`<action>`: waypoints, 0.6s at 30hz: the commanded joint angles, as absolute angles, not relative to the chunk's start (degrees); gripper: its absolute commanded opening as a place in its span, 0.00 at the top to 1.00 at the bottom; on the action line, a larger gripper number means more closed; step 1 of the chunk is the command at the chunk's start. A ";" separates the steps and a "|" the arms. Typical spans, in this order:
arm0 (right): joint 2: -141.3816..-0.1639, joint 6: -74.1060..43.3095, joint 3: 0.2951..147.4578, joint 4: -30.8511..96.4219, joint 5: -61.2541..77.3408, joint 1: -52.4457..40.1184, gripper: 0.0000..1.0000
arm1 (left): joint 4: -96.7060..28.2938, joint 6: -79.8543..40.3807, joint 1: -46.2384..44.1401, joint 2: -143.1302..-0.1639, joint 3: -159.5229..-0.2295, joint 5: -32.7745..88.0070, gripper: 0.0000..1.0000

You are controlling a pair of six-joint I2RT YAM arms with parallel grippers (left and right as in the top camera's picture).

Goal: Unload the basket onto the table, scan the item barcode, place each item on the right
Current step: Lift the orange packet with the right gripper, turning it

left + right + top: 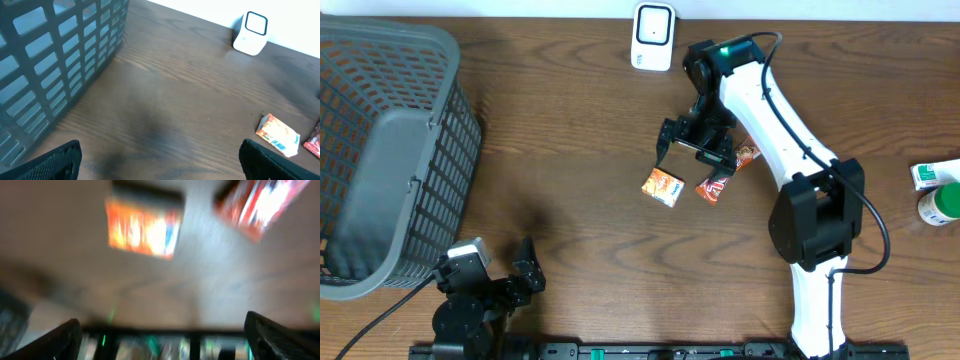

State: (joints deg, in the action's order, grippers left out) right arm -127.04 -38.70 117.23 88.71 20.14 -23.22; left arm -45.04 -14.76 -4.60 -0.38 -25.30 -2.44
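Packet [662, 187], the orange one, lies flat mid-tabletop, just nearside and left of the right gripper [694, 148], whose jaws hang spread and empty; left gripper [515, 280], spread too, sits far off at the near edge; right arm is nearer.

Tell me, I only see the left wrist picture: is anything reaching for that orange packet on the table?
Observer: Yes. The right gripper hangs open right by the orange packet, holding nothing.
Operator: And the red scrap at my edge?
Observer: A red packet, lying beside the orange one, not touching it.
Operator: Anything else around?
Observer: A green-capped bottle and a small white box sit far off to the right.
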 commanded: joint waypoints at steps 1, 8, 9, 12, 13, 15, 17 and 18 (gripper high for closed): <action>-127.09 -44.82 116.31 83.50 12.27 -25.58 0.01 | -44.99 -14.00 -4.80 -0.34 -25.34 -2.13 0.02; -127.09 -59.18 107.44 72.69 10.33 -31.38 0.01 | -44.99 -14.00 -4.80 -0.34 -25.34 -2.13 0.02; -127.09 -59.70 106.10 71.09 10.39 -31.70 0.01 | -45.01 -14.00 -4.80 -0.34 -25.34 -2.13 0.02; -127.09 -62.35 102.39 68.25 10.33 -32.34 0.01 | -44.99 -14.00 -4.80 -0.34 -25.34 -2.13 0.02; -127.09 -62.35 101.41 67.20 10.33 -32.36 0.01 | -44.99 -14.00 -4.80 -0.34 -25.34 -2.13 0.02; -127.09 -62.33 98.85 64.90 9.91 -32.34 0.01 | -44.99 -14.00 -4.80 -0.34 -25.34 -2.13 0.02; -127.09 -62.35 97.38 63.64 7.73 -32.29 0.01 | -44.99 -14.00 -4.80 -0.34 -25.34 -2.13 0.02; -127.09 -62.33 96.88 63.26 6.61 -32.29 0.01 | -44.99 -14.00 -4.80 -0.34 -25.34 -2.13 0.02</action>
